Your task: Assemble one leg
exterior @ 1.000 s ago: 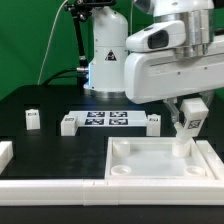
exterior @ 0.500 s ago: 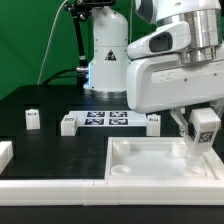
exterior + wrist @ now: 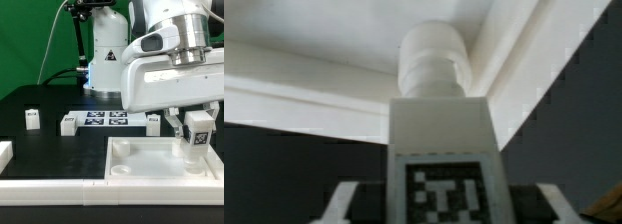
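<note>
Nearest the exterior camera a low white rail (image 3: 50, 187) runs along the front edge of the black counter (image 3: 45, 145). Just behind it lies the large white panel (image 3: 140, 172). At the panel's corner toward the exterior view's right, the claw (image 3: 197, 122) is closed on the leg (image 3: 188, 150). It grips the tagged upper block, and the leg's lower end is down at the corner socket. The wrist view looks along the same leg (image 3: 438, 130): its rounded tip points into the angle of the panel's raised walls (image 3: 313, 80), but how deep it sits cannot be told. A second ago the leg leaned toward the exterior view's right with its tag clearly showing. Half a second ago it leaned toward the exterior view's right with the tag turned to the camera. Now it has swung slightly back and stands a little straighter, with the tag facing out as before. That turning while the lower end moves to the front corner suggests the leg is being worked or twisted into its socket, so the step looks under way rather than finished. Farther back, three loose blocks (image 3: 68, 124) and the marker board (image 3: 105, 119) lie where they lay a second ago. Behind them stands the arm's white base (image 3: 105, 55).
</note>
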Robot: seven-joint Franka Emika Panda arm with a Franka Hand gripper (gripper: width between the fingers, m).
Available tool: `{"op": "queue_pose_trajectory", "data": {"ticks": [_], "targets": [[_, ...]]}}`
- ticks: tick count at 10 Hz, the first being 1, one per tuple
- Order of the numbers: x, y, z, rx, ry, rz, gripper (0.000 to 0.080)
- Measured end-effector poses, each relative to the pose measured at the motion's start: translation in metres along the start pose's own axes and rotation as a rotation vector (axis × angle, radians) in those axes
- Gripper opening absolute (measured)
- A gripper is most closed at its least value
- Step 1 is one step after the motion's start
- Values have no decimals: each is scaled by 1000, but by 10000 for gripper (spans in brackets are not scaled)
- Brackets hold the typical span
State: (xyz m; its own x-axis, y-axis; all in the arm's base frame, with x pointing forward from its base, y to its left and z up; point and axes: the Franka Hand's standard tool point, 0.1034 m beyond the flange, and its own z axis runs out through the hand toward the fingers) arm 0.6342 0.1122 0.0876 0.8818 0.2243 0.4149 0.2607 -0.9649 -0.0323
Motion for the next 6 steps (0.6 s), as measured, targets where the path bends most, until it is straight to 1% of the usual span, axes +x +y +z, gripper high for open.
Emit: {"op": "queue_pose_trajectory", "data": {"ticks": [4, 5, 6], "targets": [[-5, -2, 5, 2, -7, -1, 290], [-4, -4, 7, 1, 7, -2, 290], [-7, -8, 12, 4, 9, -7, 290]]}}
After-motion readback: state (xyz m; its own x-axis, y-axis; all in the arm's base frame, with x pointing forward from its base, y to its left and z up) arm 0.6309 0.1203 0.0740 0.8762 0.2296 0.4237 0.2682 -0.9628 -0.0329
